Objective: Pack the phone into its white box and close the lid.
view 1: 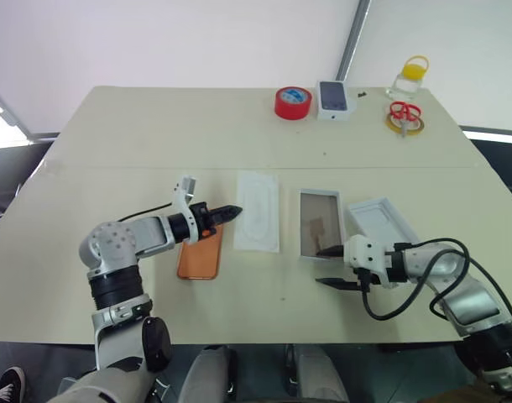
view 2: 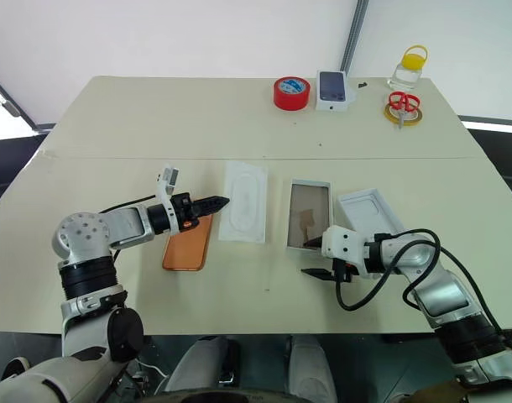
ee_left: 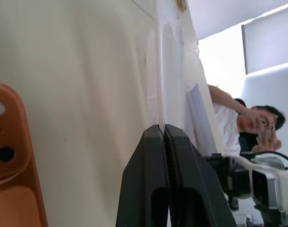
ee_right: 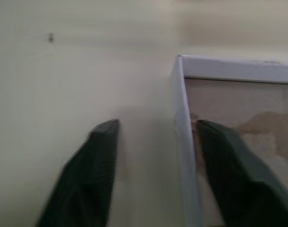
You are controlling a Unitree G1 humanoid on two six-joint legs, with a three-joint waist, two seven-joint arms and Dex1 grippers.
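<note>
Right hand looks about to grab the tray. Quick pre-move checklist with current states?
1. Right hand straddles the near wall of the shallow white cardboard tray, one finger inside, one outside: ok.
2. Right hand closed on the wall: not ok, gaps show in the right wrist view.
3. Tray empty: ok.
4. Flat orange smartphone lies on the table, unpacked: ok.
5. Left hand shut, holding the thin white sheet by its edge: ok.
6. Shallow white box lid lies clear beside the tray: ok.

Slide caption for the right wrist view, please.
Right pincer open, its fingers straddling the near wall of the white box on the table.
</note>
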